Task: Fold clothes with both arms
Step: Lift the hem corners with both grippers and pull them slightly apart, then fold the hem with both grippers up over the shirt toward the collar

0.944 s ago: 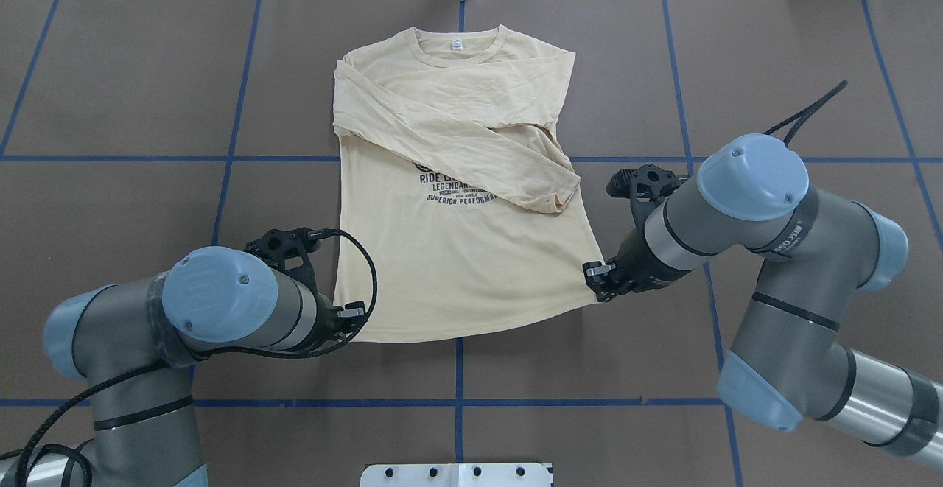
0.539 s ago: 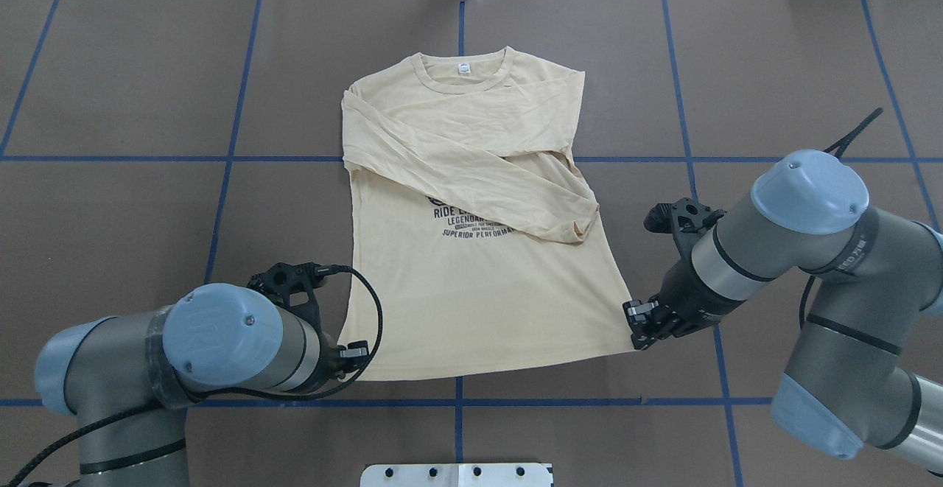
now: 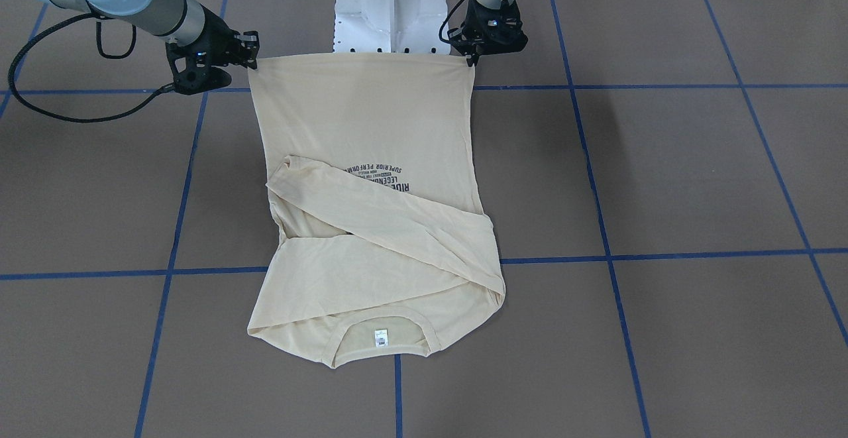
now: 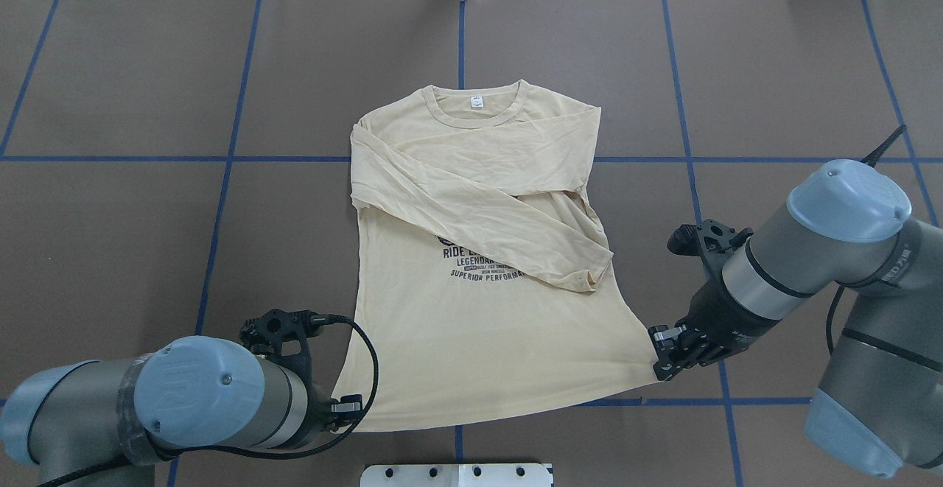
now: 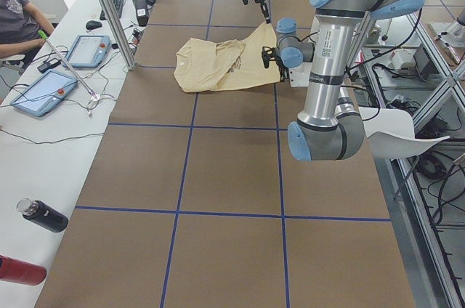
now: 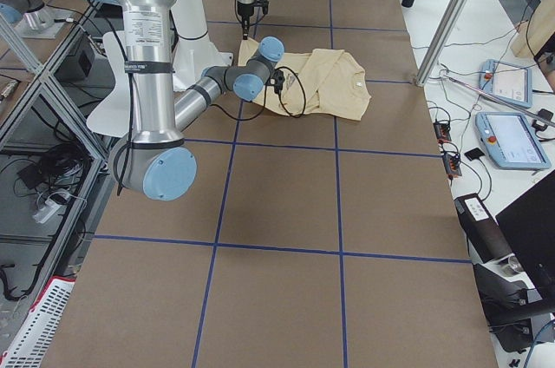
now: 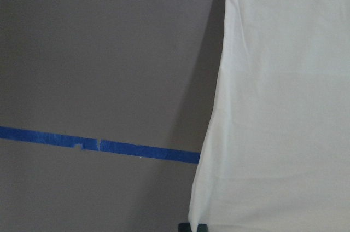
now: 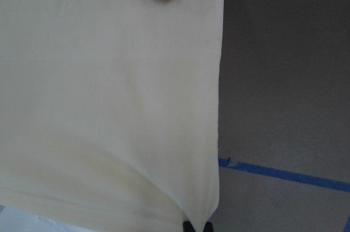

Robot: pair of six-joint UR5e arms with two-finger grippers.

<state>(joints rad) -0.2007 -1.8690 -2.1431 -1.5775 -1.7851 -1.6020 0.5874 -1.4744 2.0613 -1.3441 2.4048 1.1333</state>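
The cream-yellow long-sleeved shirt (image 4: 479,266) lies print side up on the brown table, collar far from the robot, both sleeves folded across its chest. My left gripper (image 4: 352,407) is shut on the hem's left corner. My right gripper (image 4: 659,358) is shut on the hem's right corner. The hem is stretched taut between them, lifted slightly off the table. In the front-facing view the shirt (image 3: 371,193) hangs from the left gripper (image 3: 472,55) and right gripper (image 3: 250,52) near the base. Each wrist view shows shirt cloth (image 7: 284,106) (image 8: 109,106) running down to the fingertips.
The white pedestal base (image 4: 457,474) sits just behind the hem. Blue tape lines (image 4: 457,37) grid the brown table (image 4: 147,67). In the exterior left view a person (image 5: 18,21) sits by tablets at a side bench; bottles (image 5: 40,215) lie there too.
Both grippers have pulled the hem toward the robot's base, dragging the whole shirt along the table. The collar has slid closer to the robot.
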